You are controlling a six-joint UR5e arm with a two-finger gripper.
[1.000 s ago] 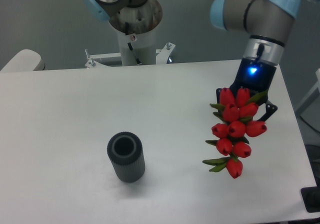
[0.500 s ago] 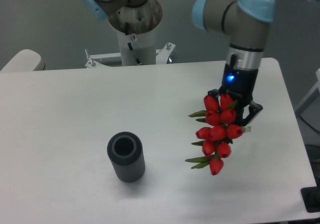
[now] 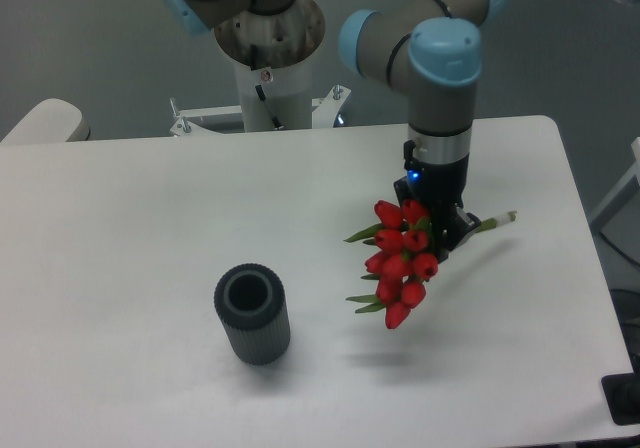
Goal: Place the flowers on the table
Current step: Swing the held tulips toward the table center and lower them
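- vase (image 3: 251, 314): dark grey ribbed cylinder, upright on the near-left part of the table (image 3: 130, 228), open mouth facing up. Well apart from the bouquet.
- flowers (image 3: 398, 260): bunch of red tulips with green leaves, held in the air above the table right of centre. Heads hang down toward the near edge, lowest bloom at the bottom of the cluster. A faint shadow sits on the white top under and just right of the blooms.
- stems (image 3: 494, 223): pale green, sticking out to the right of the gripper, tilted slightly upward, cut end clear of the tabletop as far as I can tell.
- gripper (image 3: 437, 224): dark body, blue light lit on its front, pointing down. Fingers mostly hidden behind the blooms; it is closed around the bunch near where heads meet stems. Exact finger gap not visible.
- arm (image 3: 437, 78): grey links with light-blue joint caps, comes down from the top of the view to the gripper, wrist roughly vertical.
- robot base (image 3: 268, 58): white pedestal with a metal bracket behind the far table edge, left of the arm's wrist.
- far left: a pale rounded object (image 3: 42, 123) just beyond the table corner, can't tell what it is.
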